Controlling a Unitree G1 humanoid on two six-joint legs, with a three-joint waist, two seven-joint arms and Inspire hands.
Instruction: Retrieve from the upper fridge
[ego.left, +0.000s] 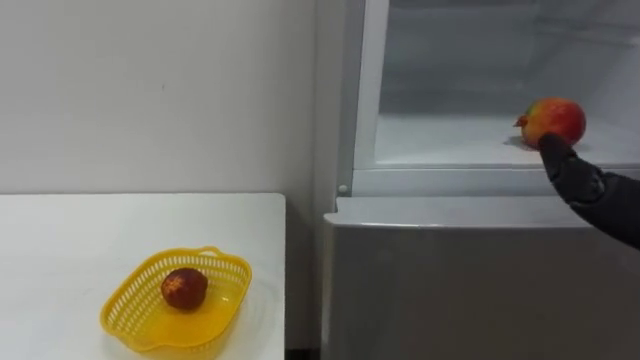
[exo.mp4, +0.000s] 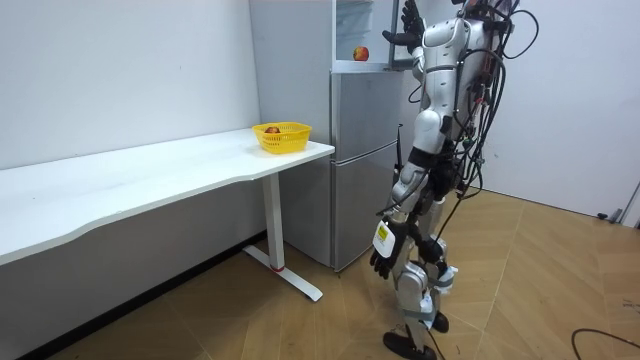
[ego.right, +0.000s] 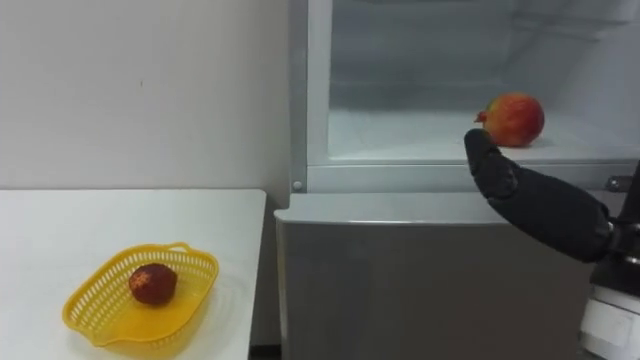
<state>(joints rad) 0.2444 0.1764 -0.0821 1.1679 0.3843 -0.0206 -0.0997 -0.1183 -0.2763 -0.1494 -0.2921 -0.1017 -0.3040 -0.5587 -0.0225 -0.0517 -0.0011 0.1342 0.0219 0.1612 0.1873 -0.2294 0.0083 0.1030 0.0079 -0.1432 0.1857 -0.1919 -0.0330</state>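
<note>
Right hand (ego.right: 525, 200), fingers straight and holding nothing, reaches just before the pomegranate (ego.right: 514, 119) on the upper fridge shelf (ego.right: 400, 138). The fruit's crown points left. On the white surface (ego.right: 60, 230) far left, a yellow basket (ego.right: 100, 298) holds a dark red fruit (ego.right: 152, 284). Left hand (exo.mp4: 382, 262) hangs low.

Round red-and-yellow pomegranate (ego.left: 553, 121), crown pointing left, lies on the white shelf (ego.left: 440, 142) of the open upper fridge (ego.left: 362, 90), near the front edge.

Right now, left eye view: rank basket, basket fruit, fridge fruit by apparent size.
1. basket
2. fridge fruit
3. basket fruit
The fridge fruit looks only somewhat bigger than the basket fruit. They sit at different distances, so their true order is unsure.
</note>
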